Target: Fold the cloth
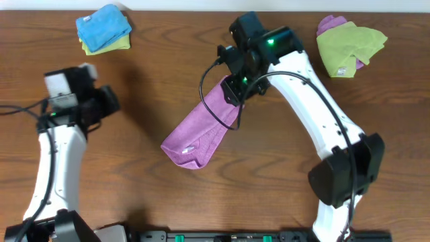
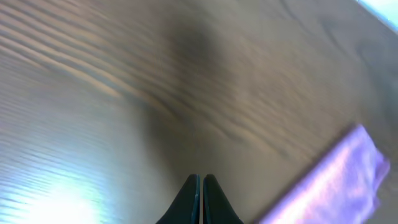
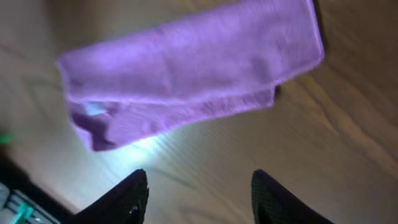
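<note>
Near the middle of the bench (image 1: 269, 188), the cloth (image 1: 201, 128) lies flat as a long folded strip. It runs on a slant from its far right end to its near left end, where a small white tag (image 1: 191, 149) shows close to the edge. The right arm (image 1: 316, 101) reaches in from the near right, and its wrist hangs over the far right end of the strip. In the right wrist view the right pincer (image 3: 199, 180) stands wide, its two dark fingers (image 3: 127, 199) well apart with only bare wood between them. The cloth spreads just beyond the fingertips and neither finger touches it. The left arm (image 1: 50, 154) stands at the left side of the bench, well apart from the cloth. In the blurred left wrist view the left pincer (image 2: 201, 186) is narrow, its fingertips pressed together with nothing held. They point over bare wood, with one end of the cloth showing off to the side. At the far left corner a blue cloth (image 1: 102, 25) sits on top of a lime-green cloth (image 1: 124, 43). At the far right a second green cloth (image 1: 349, 44) lies over another purple cloth (image 1: 329, 23). Both piles are well away from either pincer.
</note>
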`<state>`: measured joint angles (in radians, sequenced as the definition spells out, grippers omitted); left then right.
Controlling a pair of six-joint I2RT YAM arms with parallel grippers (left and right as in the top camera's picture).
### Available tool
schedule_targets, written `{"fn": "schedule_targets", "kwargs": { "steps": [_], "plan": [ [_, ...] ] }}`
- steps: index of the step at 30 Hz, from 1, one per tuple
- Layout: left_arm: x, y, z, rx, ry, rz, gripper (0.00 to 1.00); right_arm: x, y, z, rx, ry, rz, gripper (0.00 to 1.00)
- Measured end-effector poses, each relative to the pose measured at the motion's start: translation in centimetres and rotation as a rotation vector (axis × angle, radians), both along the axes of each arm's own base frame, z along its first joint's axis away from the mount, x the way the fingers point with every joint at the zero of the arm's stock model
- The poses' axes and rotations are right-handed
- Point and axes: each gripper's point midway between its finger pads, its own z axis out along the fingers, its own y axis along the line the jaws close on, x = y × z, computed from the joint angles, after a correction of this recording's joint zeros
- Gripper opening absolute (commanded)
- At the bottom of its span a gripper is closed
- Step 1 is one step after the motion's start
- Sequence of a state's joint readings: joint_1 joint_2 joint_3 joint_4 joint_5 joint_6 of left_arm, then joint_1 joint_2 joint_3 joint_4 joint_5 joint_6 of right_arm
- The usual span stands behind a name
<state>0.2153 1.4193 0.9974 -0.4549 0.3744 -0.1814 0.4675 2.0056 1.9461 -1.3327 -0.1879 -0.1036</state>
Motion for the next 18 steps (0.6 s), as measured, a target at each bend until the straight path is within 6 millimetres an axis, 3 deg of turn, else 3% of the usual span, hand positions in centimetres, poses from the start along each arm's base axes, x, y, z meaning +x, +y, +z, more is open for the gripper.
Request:
{"fn": "schedule_targets", "kwargs": {
  "steps": [5, 9, 18],
  "plan": [
    [-1.2, -6.0, -0.7, -0.010, 0.053, -0.168, 0.06, 1.2, -3.4, -1.6, 0.005, 0.047, -0.098, 0.60],
    [-3.5, -10.2, -1.6, -0.018, 0.133, -0.290, 0.06, 2.5, -6.8, -3.0, 0.064, 0.079, -0.173, 0.63],
    [-7.1, -13.3, -2.7, -0.016, 0.255, -0.397, 0.07, 3.7, -4.7, -6.7, 0.240, 0.042, -0.131, 0.64]
  ]
}}
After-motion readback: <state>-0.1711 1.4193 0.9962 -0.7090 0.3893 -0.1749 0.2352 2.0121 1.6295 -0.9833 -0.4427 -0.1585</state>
